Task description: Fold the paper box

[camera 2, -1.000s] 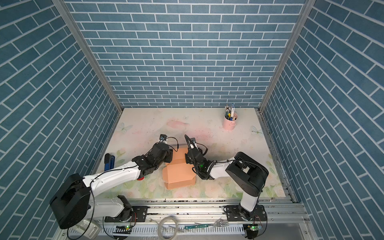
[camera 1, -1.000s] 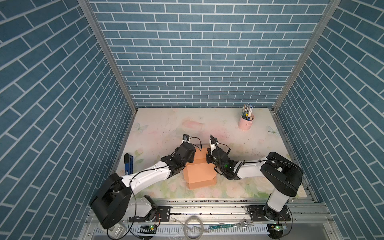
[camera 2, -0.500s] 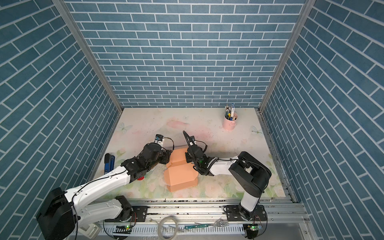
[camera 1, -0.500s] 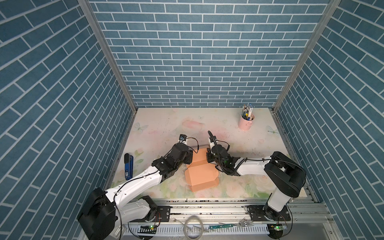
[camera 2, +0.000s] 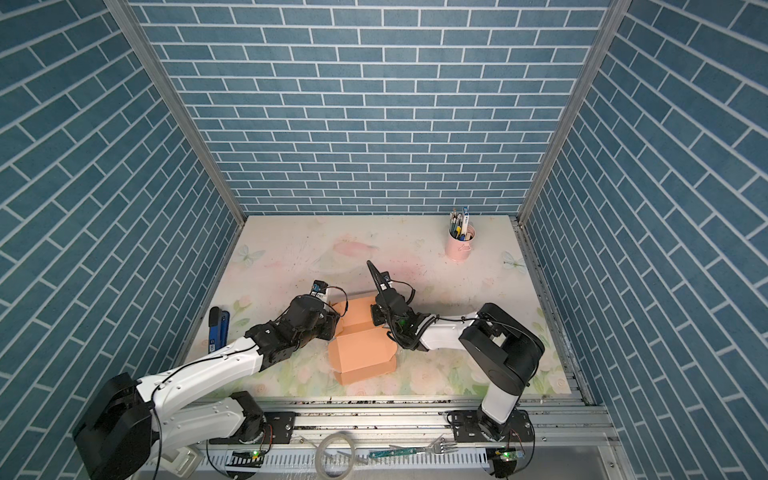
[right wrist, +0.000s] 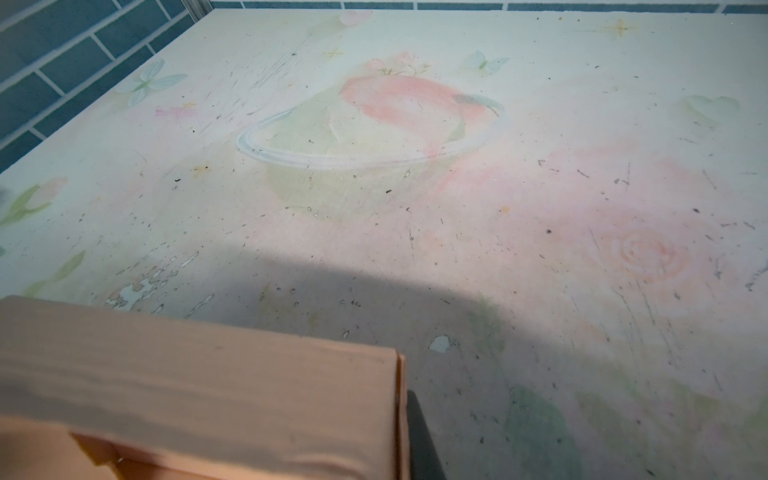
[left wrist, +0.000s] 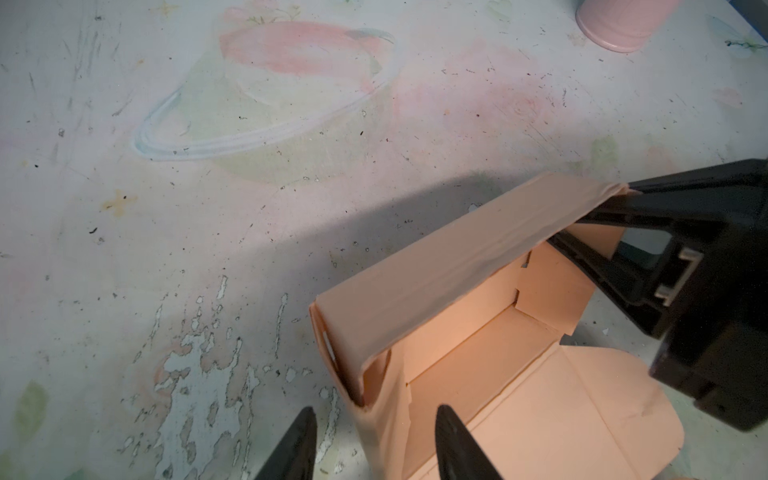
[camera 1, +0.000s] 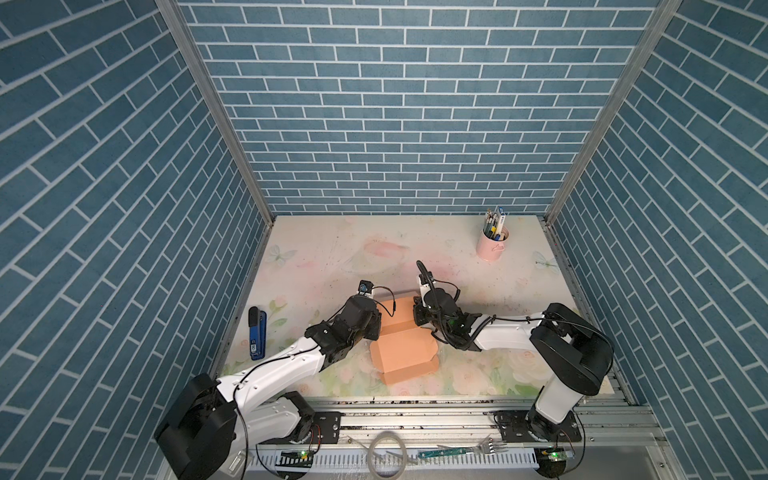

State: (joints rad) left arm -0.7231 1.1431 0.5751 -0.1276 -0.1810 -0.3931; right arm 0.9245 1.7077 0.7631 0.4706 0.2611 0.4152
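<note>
Left tool point(left wrist: 378, 446): released, holding nothing. Its fingertips point(left wrist: 305, 444) straddle the short end wall of the paper box point(camera 1: 405, 349) at the corner farthest from the pink cup point(camera 1: 491, 248), with a sliver of gap on either side of the card.
Right tool point(left wrist: 598, 214): clenched on the paper box. It pinches the short end wall at the corner nearer the pink cup, one finger outside and one inside.
Long axis: the folded long wall runs from one tool to the other, pointing roughly toward the pink cup. Both arms are at the card, but only the left is free to act.
Paper box: on the table point(camera 1: 332, 257), well apart from the pink cup. The tray is half formed with its walls up, and the round-cornered lid panel lies open and flat on the side away from the pink cup.
Key relation: the end wall stands roughly upright between the left jaws, so a closing pinch looks like the next call while the right tool anchors the other end.
Risk: the thin card, creased at that corner, may buckle rather than fold on its score.
</note>
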